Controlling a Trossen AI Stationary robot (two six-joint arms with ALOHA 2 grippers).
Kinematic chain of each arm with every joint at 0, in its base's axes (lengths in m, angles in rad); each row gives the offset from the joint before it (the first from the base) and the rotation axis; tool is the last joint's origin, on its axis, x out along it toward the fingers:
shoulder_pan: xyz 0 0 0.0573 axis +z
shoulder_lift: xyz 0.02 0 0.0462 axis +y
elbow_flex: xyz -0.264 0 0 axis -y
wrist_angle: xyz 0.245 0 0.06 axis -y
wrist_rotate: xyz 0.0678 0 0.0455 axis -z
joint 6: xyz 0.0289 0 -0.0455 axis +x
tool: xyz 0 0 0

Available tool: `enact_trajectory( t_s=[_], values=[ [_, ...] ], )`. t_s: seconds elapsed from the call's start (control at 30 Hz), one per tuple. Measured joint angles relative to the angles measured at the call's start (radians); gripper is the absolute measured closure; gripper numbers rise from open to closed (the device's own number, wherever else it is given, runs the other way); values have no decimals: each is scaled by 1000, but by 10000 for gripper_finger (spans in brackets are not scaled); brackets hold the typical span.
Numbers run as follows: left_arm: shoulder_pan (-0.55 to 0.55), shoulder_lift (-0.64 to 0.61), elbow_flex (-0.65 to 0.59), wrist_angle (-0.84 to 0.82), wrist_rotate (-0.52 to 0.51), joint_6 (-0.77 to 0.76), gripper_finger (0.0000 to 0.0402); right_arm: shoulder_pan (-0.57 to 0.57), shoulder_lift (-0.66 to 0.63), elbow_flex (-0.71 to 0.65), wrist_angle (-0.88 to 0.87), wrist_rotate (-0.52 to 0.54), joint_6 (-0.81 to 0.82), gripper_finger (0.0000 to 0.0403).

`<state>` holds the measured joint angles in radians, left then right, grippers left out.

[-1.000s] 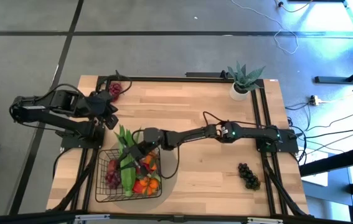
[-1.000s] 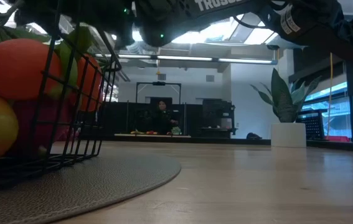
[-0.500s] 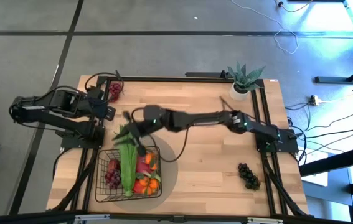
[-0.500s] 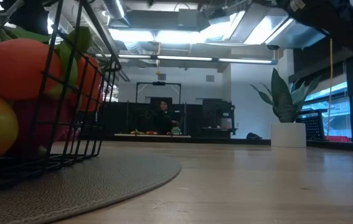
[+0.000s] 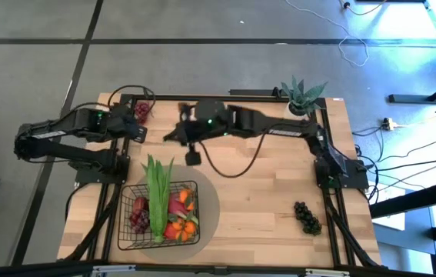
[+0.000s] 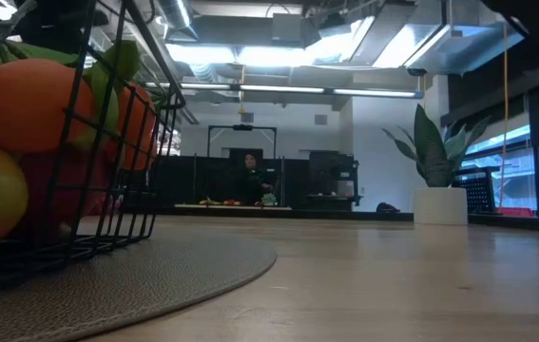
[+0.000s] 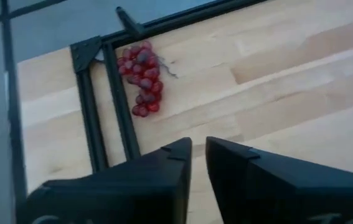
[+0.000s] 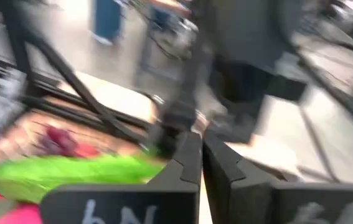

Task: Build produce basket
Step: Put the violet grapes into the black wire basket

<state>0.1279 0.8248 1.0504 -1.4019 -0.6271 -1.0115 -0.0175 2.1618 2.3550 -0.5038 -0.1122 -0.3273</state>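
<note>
On the near left part of the pale wooden counter [image 5: 264, 192], the square black wire-mesh basket [image 5: 129, 231] sits on a round grey woven mat [image 5: 210, 215]. Inside it lie a long green leafy bunch [image 5: 156, 196] whose tips stick out over the far rim, a pink dragon fruit [image 5: 178, 204], a cluster of dark red grapes [image 5: 138, 218] against the left wall, and small orange tangerines [image 5: 187, 228] in the near right corner. In the low view the basket's mesh side [image 6: 107, 161] fills the left edge, with round orange fruit [image 6: 22, 104] pressed behind the wires.

A second bunch of red grapes [image 5: 141, 111] lies at the far left corner of the counter, just beside the black frame rail [image 5: 202, 97]; the left wrist view shows it [image 7: 142, 87] ahead of the left pincer [image 7: 198, 149], whose two dark fingers stand nearly together with only a thin slit between them and nothing held. The left pincer [image 5: 136, 132] hangs over the counter's left edge, near those grapes.

The right arm reaches across the far half of the counter, its right pincer [image 5: 192, 156] above bare wood between the far rail and the basket, clenched and empty, as the right wrist view [image 8: 201, 163] shows.

A bunch of dark grapes [image 5: 307, 217] rests near the right edge, well apart from the basket. A spiky green plant in a white pot [image 5: 297, 108] stands at the far right corner.
</note>
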Motion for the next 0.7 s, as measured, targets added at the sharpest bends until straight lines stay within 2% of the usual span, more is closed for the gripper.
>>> enact_trajectory(
  t_s=[0.17, 0.27, 0.37, 0.53, 0.7],
  values=[
    [130, 51, 0, 5, 54, -24, 322, -43, -72, 0, -136, 138, 2, 394],
    [229, 91, 0, 6, 106, -111, 309, -80, -119, 0, -249, 173, 9, 394],
    [335, 143, 0, 14, 160, -126, 308, -120, -163, 0, -342, 175, 9, 393],
    [509, 251, 0, 97, 241, 2, 309, -189, -219, 0, -441, 175, 9, 393],
    [653, 383, 0, 257, 350, 143, 310, -244, -240, 0, -508, 174, 9, 393]
  ],
)
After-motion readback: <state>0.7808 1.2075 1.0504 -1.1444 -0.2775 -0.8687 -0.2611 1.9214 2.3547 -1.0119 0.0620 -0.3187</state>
